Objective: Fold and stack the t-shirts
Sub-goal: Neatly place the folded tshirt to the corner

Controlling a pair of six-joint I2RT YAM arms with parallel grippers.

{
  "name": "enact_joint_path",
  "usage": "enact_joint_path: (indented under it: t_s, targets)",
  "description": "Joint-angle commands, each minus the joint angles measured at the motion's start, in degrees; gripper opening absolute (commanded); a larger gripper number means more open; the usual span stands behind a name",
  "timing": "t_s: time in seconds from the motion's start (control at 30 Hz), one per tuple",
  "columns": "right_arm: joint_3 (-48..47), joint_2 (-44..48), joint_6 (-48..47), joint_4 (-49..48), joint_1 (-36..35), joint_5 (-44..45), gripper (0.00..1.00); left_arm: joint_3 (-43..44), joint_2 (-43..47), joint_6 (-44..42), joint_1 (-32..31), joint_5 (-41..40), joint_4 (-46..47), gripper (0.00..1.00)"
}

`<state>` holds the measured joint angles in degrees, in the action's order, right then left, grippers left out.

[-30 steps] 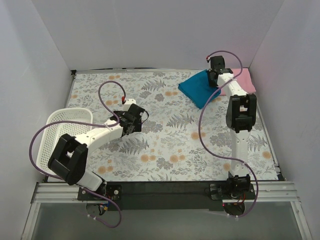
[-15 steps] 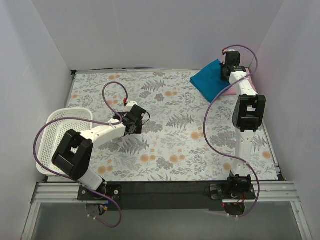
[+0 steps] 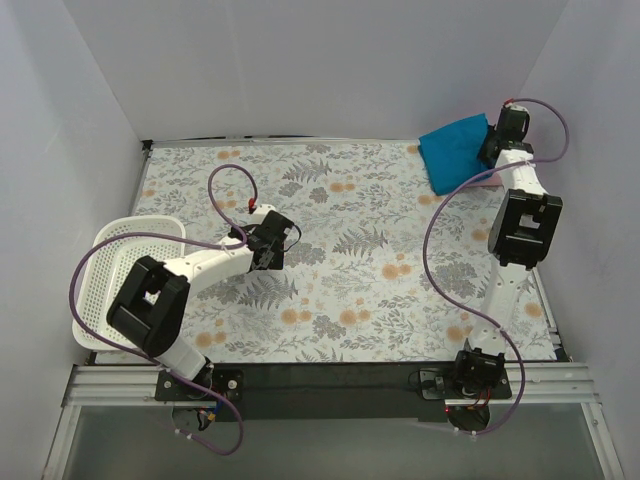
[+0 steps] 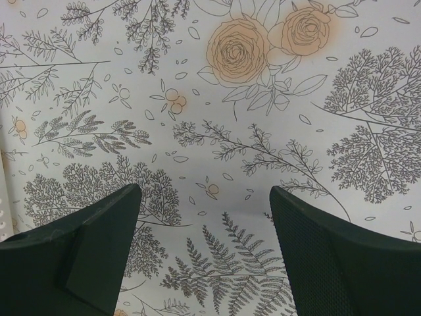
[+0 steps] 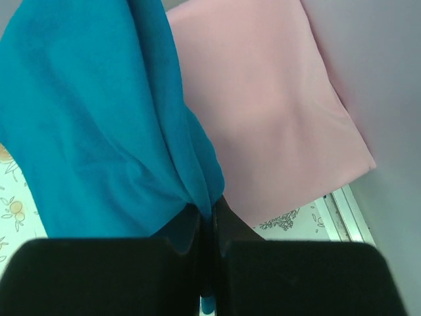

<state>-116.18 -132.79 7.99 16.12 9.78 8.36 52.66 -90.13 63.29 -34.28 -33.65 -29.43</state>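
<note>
The folded teal-blue t-shirt hangs at the table's far right corner, pinched by my right gripper. In the right wrist view the jaws are shut on an edge of the teal shirt, which drapes to the left. The folded pink t-shirt lies flat below and to the right of it; in the top view it is almost wholly hidden behind the right arm. My left gripper is open and empty over the floral cloth at mid-left, also seen in the left wrist view.
A white lattice basket stands at the left edge beside the left arm. A floral tablecloth covers the table. White walls close in the back and both sides; the right wall is right next to the pink shirt.
My right gripper has carried the teal shirt rightward and farther back, from mid-back of the table to over the pink shirt in the corner. The left arm has barely moved.
</note>
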Motion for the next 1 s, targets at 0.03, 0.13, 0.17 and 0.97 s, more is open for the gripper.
enact_joint_path:
  t_s: [0.03, 0.13, 0.17, 0.97]
  targets:
    - [2.5, -0.3, 6.0, -6.7, 2.0, -3.2, 0.02, 1.9, -0.1, -0.2, 0.3, -0.5, 0.1, 0.78]
    - [2.8, -1.3, 6.9, -7.1, 3.5, -4.1, 0.02, 1.9, -0.5, -0.2, 0.3, -0.4, 0.0, 0.78]
    - [2.9, -1.4, 7.0, -7.2, 3.8, -4.1, 0.02, 1.8, -0.6, -0.2, 0.3, -0.5, -0.1, 0.78]
    - [25.8, 28.0, 2.5, -8.6, -2.7, 15.2, 0.67, 2.4, 6.6, 1.5, 0.3, -2.3, -1.1, 0.77]
